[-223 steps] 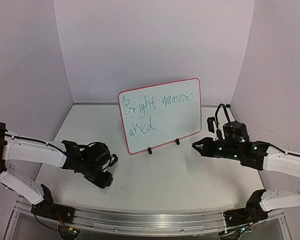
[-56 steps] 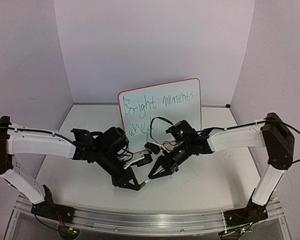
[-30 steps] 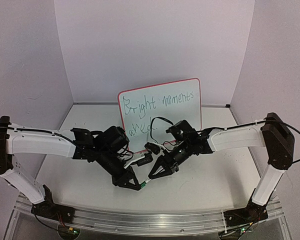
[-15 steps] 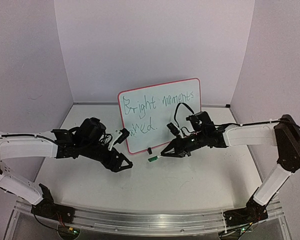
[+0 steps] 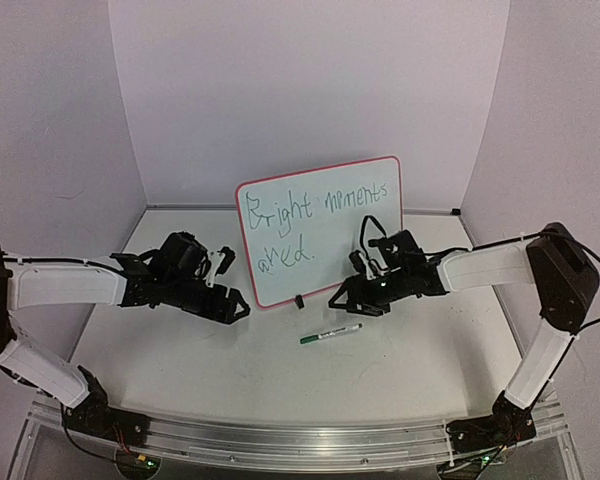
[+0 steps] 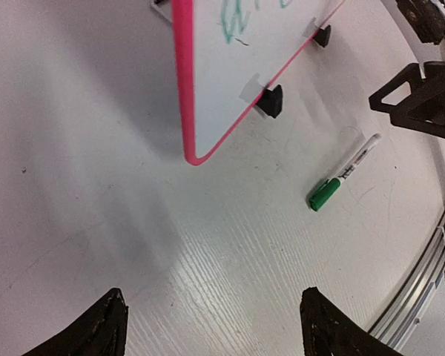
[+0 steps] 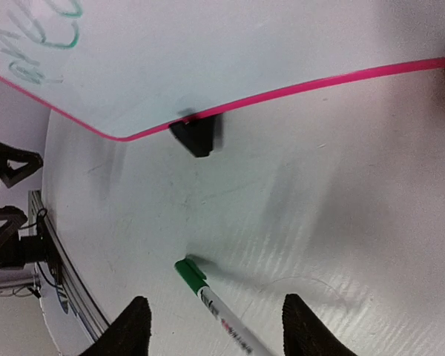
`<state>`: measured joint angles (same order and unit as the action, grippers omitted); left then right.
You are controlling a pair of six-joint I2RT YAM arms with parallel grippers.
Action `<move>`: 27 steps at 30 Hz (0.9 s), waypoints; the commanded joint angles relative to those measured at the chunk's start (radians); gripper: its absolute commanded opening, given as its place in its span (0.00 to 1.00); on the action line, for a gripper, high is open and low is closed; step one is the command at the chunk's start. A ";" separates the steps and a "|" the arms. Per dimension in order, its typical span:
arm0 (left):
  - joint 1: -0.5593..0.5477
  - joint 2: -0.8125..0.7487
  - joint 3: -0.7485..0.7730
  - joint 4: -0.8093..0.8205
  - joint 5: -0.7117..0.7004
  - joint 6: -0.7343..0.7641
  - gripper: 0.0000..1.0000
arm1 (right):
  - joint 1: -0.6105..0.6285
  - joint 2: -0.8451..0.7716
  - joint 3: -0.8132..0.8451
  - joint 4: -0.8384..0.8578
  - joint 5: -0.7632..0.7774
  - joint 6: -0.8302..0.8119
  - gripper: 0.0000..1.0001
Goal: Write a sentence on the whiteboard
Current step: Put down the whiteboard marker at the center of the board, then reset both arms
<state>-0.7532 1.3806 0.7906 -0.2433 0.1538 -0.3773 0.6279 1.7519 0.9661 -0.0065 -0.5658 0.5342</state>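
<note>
While the left pincer (image 6: 215,330) and right pincer (image 7: 216,322) gape empty, wrist views crop writing on the whiteboard (image 6: 230,74).

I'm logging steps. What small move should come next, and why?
Probably draw both arms back toward their bases: the whiteboard carries a finished-looking line, the green-capped marker lies on the table, and the left gripper and right gripper are open, holding nothing.

The white-shelled left arm (image 5: 60,287) and right arm (image 5: 480,268) had black joint housings, thin black cables (image 5: 364,230) looping at the wrists, and matte black wedge-shaped jaws.
</note>
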 commanded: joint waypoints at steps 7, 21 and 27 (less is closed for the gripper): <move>0.228 0.074 0.015 0.123 0.044 -0.064 0.82 | -0.166 -0.134 -0.029 -0.115 0.201 -0.115 0.96; 0.706 0.124 -0.015 0.382 -0.136 -0.056 0.88 | -0.642 -0.329 -0.125 -0.086 0.307 -0.280 0.98; 0.721 0.037 -0.086 0.497 -0.358 0.034 0.95 | -0.732 -0.505 -0.275 0.110 0.385 -0.336 0.98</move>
<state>-0.0327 1.5026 0.7573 0.1206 -0.0265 -0.4232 -0.0791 1.3616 0.7782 -0.0489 -0.2597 0.2693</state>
